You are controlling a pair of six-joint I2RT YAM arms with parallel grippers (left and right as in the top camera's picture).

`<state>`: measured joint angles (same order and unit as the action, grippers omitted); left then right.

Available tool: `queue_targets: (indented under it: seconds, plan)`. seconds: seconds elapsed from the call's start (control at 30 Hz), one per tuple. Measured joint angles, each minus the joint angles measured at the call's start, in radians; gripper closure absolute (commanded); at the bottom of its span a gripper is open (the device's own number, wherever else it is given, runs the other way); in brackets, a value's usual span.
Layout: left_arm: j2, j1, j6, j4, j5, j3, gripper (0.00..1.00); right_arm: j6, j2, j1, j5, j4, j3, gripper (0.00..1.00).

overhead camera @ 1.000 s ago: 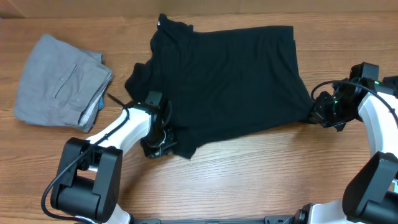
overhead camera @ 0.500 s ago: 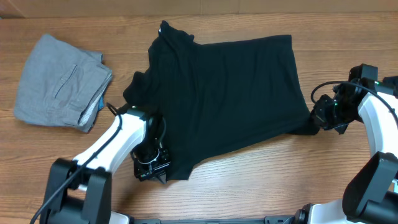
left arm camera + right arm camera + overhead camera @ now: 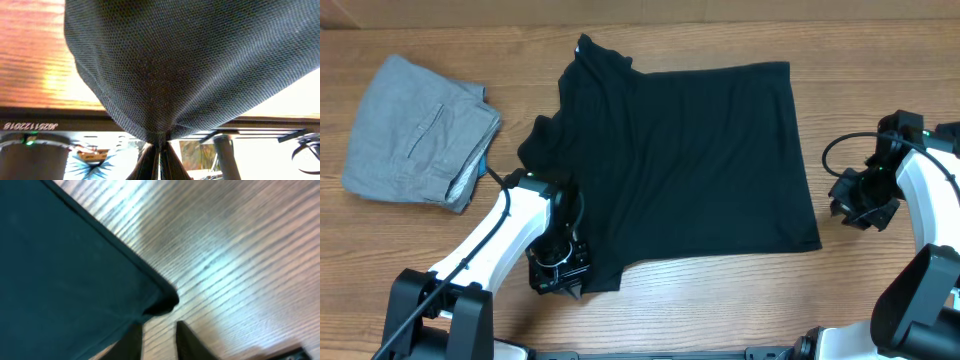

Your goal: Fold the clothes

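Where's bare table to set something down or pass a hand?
Bare table: the front strip between the black garment and the near edge, and the patch in front of the grey trousers. Crowded: the narrow gap between trousers and garment, and the garment's front-left corner, where the left gripper pinches it.

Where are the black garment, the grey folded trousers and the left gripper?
black garment (image 3: 690, 160): overhead view, middle of the spread fabric.
grey folded trousers (image 3: 420, 130): overhead view, by the pocket seam.
left gripper (image 3: 160, 152): left wrist view, between the fingers (image 3: 150, 165) pinching the garment's edge.
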<state>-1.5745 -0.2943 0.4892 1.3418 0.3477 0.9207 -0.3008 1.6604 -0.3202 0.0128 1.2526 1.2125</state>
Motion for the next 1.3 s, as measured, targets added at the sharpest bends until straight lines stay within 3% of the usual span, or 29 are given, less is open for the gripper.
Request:
queue_targets:
  seconds: [0.07, 0.13, 0.23, 0.43, 0.6, 0.67, 0.73, 0.8, 0.9, 0.93, 1.0, 1.03, 1.13, 1.17, 1.2, 1.23, 1.3]
  plan:
    - [0.000, 0.000, -0.003, 0.006, -0.012, 0.000, 0.95, 0.000, 0.000, 0.000, 0.015, -0.016, 0.000, 0.62]
    - [0.000, 0.000, -0.007, 0.004, -0.022, 0.000, 0.83, 0.008, 0.000, 0.000, 0.042, -0.064, -0.006, 0.62]
    - [0.000, 0.000, -0.021, 0.003, -0.036, 0.000, 0.80, 0.039, 0.000, 0.000, 0.121, -0.182, -0.040, 0.62]
    - [0.000, 0.000, -0.057, -0.017, -0.040, 0.000, 0.86, 0.091, 0.000, 0.014, 0.296, -0.373, -0.134, 0.65]
    - [0.010, 0.000, -0.112, -0.008, -0.031, 0.068, 0.82, 0.105, 0.000, 0.048, 0.367, -0.407, -0.153, 0.67]
    - [0.029, 0.007, -0.122, -0.023, -0.053, 0.148, 0.71, 0.112, 0.000, 0.060, 0.384, -0.415, -0.154, 0.68]
    - [0.046, 0.024, -0.132, -0.066, -0.082, 0.236, 0.50, 0.121, 0.000, 0.067, 0.404, -0.420, -0.154, 0.68]
    - [0.058, 0.047, -0.139, -0.145, -0.102, 0.323, 0.39, 0.127, 0.000, 0.071, 0.430, -0.423, -0.154, 0.69]
    - [0.068, 0.075, -0.158, -0.230, -0.114, 0.411, 0.44, 0.137, 0.000, 0.078, 0.469, -0.423, -0.154, 0.69]
    - [0.070, 0.080, -0.173, -0.261, -0.122, 0.423, 0.39, 0.138, 0.000, 0.079, 0.484, -0.423, -0.154, 0.69]
    - [0.073, 0.084, -0.211, -0.330, -0.167, 0.432, 0.20, 0.141, 0.000, 0.080, 0.509, -0.423, -0.154, 0.68]
    - [0.072, 0.085, -0.222, -0.360, -0.198, 0.433, 0.25, 0.141, -0.002, 0.080, 0.520, -0.424, -0.154, 0.68]
    - [0.043, 0.098, -0.249, -0.428, -0.264, 0.433, 0.69, 0.142, -0.018, 0.080, 0.540, -0.426, -0.154, 0.68]
    - [0.020, 0.106, -0.259, -0.452, -0.279, 0.435, 0.74, 0.143, -0.030, 0.081, 0.546, -0.425, -0.154, 0.68]
    - [-0.011, 0.115, -0.269, -0.478, -0.291, 0.435, 0.70, 0.144, -0.044, 0.081, 0.551, -0.425, -0.154, 0.68]
    - [-0.066, 0.130, -0.281, -0.516, -0.303, 0.436, 0.42, 0.144, -0.069, 0.084, 0.557, -0.423, -0.154, 0.68]
    - [-0.122, 0.144, -0.288, -0.558, -0.312, 0.436, 0.27, 0.144, -0.092, 0.090, 0.560, -0.422, -0.154, 0.67]
